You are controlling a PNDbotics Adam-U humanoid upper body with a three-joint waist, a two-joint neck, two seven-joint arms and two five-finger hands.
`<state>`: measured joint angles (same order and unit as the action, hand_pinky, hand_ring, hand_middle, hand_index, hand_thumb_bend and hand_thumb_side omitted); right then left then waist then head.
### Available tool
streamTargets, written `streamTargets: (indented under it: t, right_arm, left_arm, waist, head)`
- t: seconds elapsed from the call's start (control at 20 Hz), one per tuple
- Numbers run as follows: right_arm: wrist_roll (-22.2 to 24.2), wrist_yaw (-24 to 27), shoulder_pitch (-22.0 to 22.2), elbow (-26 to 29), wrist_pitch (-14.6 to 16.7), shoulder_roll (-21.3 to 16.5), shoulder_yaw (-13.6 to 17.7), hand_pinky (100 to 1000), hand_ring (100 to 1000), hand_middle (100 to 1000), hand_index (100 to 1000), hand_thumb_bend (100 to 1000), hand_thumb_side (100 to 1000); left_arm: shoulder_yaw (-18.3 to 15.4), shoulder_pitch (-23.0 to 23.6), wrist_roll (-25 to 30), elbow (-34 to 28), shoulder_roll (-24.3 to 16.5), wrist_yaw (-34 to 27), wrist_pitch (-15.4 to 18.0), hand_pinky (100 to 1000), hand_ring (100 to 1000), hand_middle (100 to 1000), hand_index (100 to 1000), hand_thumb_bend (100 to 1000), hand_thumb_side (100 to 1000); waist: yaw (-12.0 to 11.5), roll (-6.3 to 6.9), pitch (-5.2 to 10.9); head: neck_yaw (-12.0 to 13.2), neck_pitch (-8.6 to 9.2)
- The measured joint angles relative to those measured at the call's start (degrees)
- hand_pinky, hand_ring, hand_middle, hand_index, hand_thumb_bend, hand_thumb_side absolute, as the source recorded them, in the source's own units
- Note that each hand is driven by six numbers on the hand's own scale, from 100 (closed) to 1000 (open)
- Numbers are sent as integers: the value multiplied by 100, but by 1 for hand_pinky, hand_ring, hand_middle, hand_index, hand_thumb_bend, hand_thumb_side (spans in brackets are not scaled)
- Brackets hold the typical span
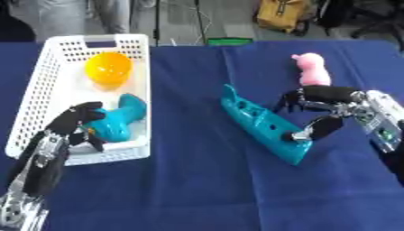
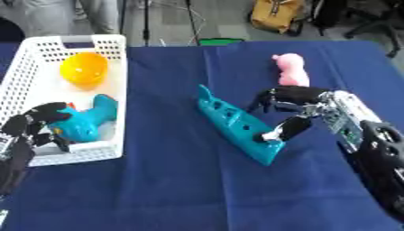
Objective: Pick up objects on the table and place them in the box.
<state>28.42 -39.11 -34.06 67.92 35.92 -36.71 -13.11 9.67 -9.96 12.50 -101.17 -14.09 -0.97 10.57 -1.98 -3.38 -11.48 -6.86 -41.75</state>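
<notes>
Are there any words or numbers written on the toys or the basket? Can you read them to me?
None can be read.
White perforated plastic basket: no writing shows.
Yellow plastic bowl, teal plastic toy in the basket, long teal plastic toy on the blue cloth, pink soft toy: no writing shows.
Green thing past the table's far edge: too blurred to tell.

The white basket [image 1: 31, 103] looks like hard plastic with holes. The blue tablecloth [image 1: 197, 180] is soft, matt cloth.
</notes>
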Motion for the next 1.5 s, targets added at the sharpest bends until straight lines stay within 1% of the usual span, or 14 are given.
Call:
streamTargets:
  t: [0.15,0.25,0.35,0.75,0.85,0.9,0.95,1.0,1.1,1.15,1.2,1.25,1.4,1.5]
  right_arm:
    - [91,288,-25,92,-87,-108,-74,530,683,777,852,449,768]
    - [144,398,-24,161,-141,-152,-106,530,683,777,852,449,768]
    - [191,477,-20,230,-191,-165,-120,529,686,780,854,468,780]
    - [349,537,14,367,-356,-169,-215,542,692,784,858,481,800]
    - [381,530,29,367,-381,-166,-232,538,690,784,857,498,805]
    - [394,520,29,367,-394,-161,-242,537,693,784,858,521,809]
    - [404,504,30,367,-404,-148,-245,537,693,784,858,521,809]
    - [413,484,30,367,-413,-132,-246,537,704,786,857,655,815]
    - [406,380,30,366,-445,-125,-246,534,706,775,854,687,833]
    - [381,278,30,367,-469,-119,-245,534,706,775,854,687,833]
    - [346,157,29,369,-490,-105,-244,521,695,754,847,703,861]
    - [290,25,29,372,-515,-82,-242,521,695,754,847,703,861]
    - [57,-374,29,378,-594,-26,-241,504,679,742,844,720,903]
    - [-88,-569,29,378,-623,6,-241,503,679,741,844,721,905]
  left_arm:
    - [0,9,0,21,-2,0,0,457,837,840,771,280,1000]
    - [-1,14,-2,22,-3,0,-2,457,837,840,771,280,1000]
    - [-1,25,-4,24,-4,0,-4,457,838,840,772,280,1000]
    - [-1,30,-12,51,-5,0,-10,457,838,841,772,276,1000]
    - [-1,30,-12,52,-5,0,-10,457,839,841,772,275,1000]
    - [-1,30,-12,52,-5,0,-10,457,839,841,772,274,1000]
    - [-1,30,-12,52,-5,0,-10,457,839,841,772,274,1000]
    - [-1,30,-12,52,-5,0,-10,456,839,841,772,273,1000]
    - [-1,30,-12,52,-5,0,-10,456,839,841,772,273,1000]
    - [-1,30,-12,52,-5,0,-10,456,839,841,772,273,1000]
    - [-1,30,-12,52,-5,0,-10,456,840,841,772,272,1000]
    - [-1,30,-12,52,-5,0,-10,456,840,841,772,272,1000]
    - [-1,30,-12,52,-5,0,-10,457,840,841,772,271,1000]
    - [-1,30,-12,52,-5,0,-10,457,840,841,772,271,1000]
  waist:
    - [22,-7,5]
    - [29,-14,10]
    - [36,-24,11]
    - [36,-12,10]
    - [30,4,7]
    - [23,10,5]
    - [17,13,3]
    - [15,13,3]
    - [13,15,-2]
    - [13,20,-10]
    - [13,25,-18]
    - [13,34,-24]
    - [10,49,-27]
    - [1,47,-30]
  head:
    - [2,-9]
    - [2,-10]
    - [2,-10]
    - [2,-10]
    - [2,-10]
    - [2,-10]
    - [2,-10]
    - [1,-10]
    - [1,-10]
    - [1,-10]
    - [1,-10]
    - [1,-10]
    - [0,-10]
    - [0,-10]
